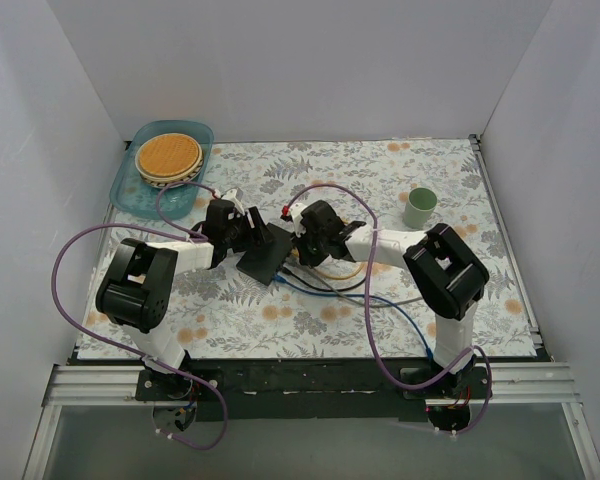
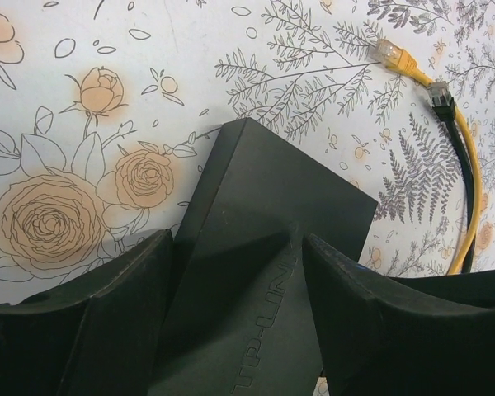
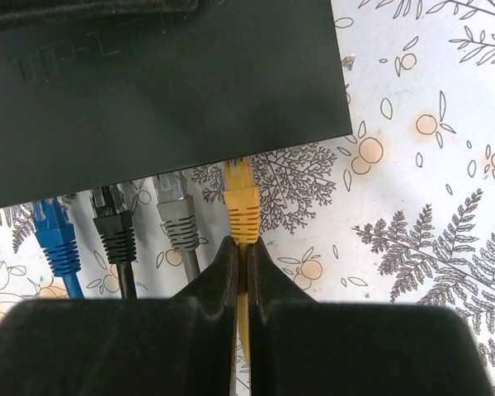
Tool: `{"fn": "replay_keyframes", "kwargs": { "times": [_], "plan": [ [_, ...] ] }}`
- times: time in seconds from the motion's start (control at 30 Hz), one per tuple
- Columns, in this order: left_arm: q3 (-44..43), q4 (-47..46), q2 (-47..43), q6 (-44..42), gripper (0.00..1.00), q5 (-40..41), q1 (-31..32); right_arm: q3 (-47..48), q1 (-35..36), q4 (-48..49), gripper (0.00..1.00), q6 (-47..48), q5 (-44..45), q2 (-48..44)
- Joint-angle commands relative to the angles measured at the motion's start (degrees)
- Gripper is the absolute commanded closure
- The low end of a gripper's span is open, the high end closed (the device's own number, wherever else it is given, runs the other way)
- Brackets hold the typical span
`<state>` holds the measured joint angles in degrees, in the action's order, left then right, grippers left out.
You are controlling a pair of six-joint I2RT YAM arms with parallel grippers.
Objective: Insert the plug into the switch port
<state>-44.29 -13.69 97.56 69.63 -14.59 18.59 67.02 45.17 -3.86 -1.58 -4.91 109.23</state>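
The switch (image 1: 263, 252), a flat matte black box, lies mid-table between both grippers. In the left wrist view my left gripper (image 2: 239, 247) is closed onto the switch (image 2: 264, 190), one finger over its top and the other at its left edge. My right gripper (image 3: 241, 247) is shut on the yellow cable just behind the yellow plug (image 3: 244, 206). The plug's tip reaches the socket edge of the switch (image 3: 165, 82); I cannot tell how far in it sits. From above, the right gripper (image 1: 302, 240) is at the switch's right side and the left gripper (image 1: 242, 232) at its left.
Blue (image 3: 58, 239), black (image 3: 115, 231) and grey (image 3: 177, 219) plugs sit along the same edge, left of the yellow one. Loose yellow (image 2: 393, 56) and black (image 2: 440, 99) cable ends lie on the floral cloth. A green cup (image 1: 419, 207) stands back right and a teal tray (image 1: 202, 135) back left.
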Motion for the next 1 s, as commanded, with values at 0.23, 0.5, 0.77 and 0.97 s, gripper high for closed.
{"fn": "replay_keyframes", "kwargs": {
  "times": [0.23,0.5,0.77,0.97],
  "plan": [
    [-2.20,1.56,-2.29,1.83,0.45,-25.22,11.03,6.81,1.50,14.84,0.99,-0.35,-6.95,4.24],
    [-3.43,-1.07,-1.58,2.71,0.42,-27.42,12.35,4.34,2.21,18.53,0.99,4.48,-13.37,2.48],
    [-4.22,-3.18,-2.46,2.62,0.43,-31.19,13.05,5.40,2.65,18.27,0.99,5.98,-17.24,3.36],
    [-3.87,-3.71,-2.37,1.04,0.44,-35.41,14.37,5.40,2.73,18.36,0.99,6.59,-17.15,3.18]
  ]
}}
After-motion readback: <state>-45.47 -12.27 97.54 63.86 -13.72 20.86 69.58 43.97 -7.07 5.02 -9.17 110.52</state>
